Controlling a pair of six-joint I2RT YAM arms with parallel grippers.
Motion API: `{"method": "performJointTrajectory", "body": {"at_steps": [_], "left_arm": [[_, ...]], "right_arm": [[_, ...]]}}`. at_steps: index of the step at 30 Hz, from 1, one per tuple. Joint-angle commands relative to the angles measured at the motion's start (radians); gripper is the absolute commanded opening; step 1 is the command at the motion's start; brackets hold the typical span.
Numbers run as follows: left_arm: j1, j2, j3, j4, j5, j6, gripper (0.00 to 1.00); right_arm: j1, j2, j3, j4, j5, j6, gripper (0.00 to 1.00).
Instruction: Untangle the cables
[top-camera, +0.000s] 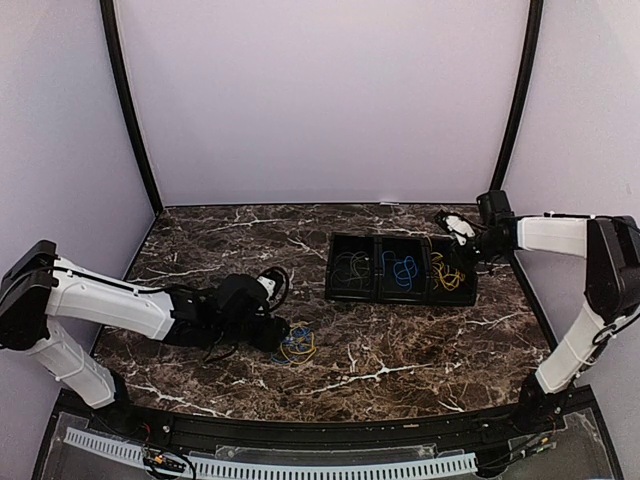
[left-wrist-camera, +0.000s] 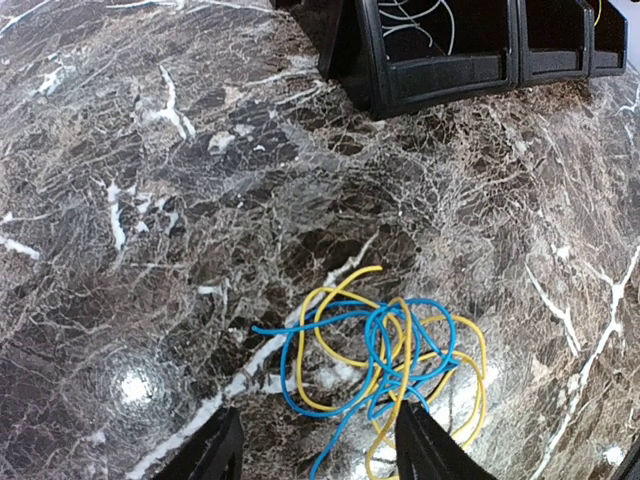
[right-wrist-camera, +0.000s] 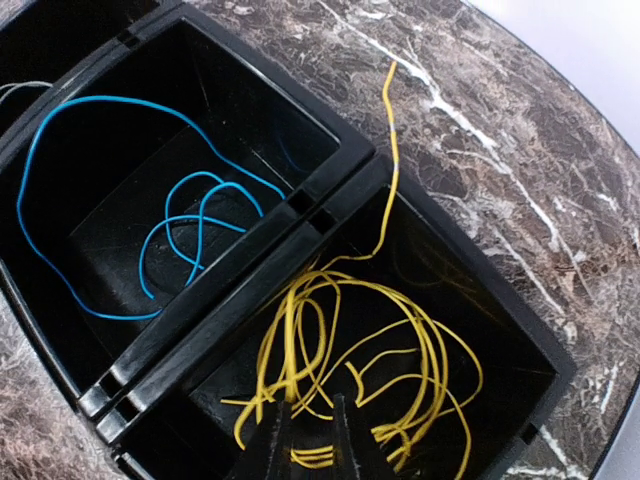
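Note:
A tangle of blue and yellow cables (left-wrist-camera: 395, 350) lies on the marble table (top-camera: 400, 350), and it also shows in the top view (top-camera: 297, 345). My left gripper (left-wrist-camera: 320, 455) is open and low over the table, with its fingers on either side of the tangle's near edge (top-camera: 278, 335). Three black bins stand side by side: one holds pale grey cable (top-camera: 352, 268), one blue cable (right-wrist-camera: 172, 215), one yellow cables (right-wrist-camera: 296, 345). My right gripper (right-wrist-camera: 308, 440) hangs over the yellow bin with its jaws narrowly apart and yellow strands below the gap. One yellow end trails over the bin's rim.
The bin row (top-camera: 330, 268) stands right of centre, with its near corner in the left wrist view (left-wrist-camera: 440, 75). Purple walls and black frame posts (top-camera: 130, 110) enclose the table. The right arm (top-camera: 550, 235) reaches in from the far right.

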Motion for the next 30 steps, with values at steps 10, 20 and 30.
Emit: {"method": "performJointTrajectory", "body": {"at_steps": [10, 20, 30], "left_arm": [[0.081, -0.112, -0.066, 0.003, 0.045, -0.027, 0.59], [0.125, -0.170, -0.151, 0.108, 0.241, -0.058, 0.55], [0.134, -0.149, -0.188, 0.174, 0.377, -0.108, 0.57]], "right_arm": [[0.040, -0.193, 0.175, -0.274, -0.120, -0.046, 0.34], [0.346, -0.126, 0.207, -0.187, -0.234, -0.058, 0.31], [0.559, 0.120, 0.347, -0.196, -0.136, -0.056, 0.31]]}}
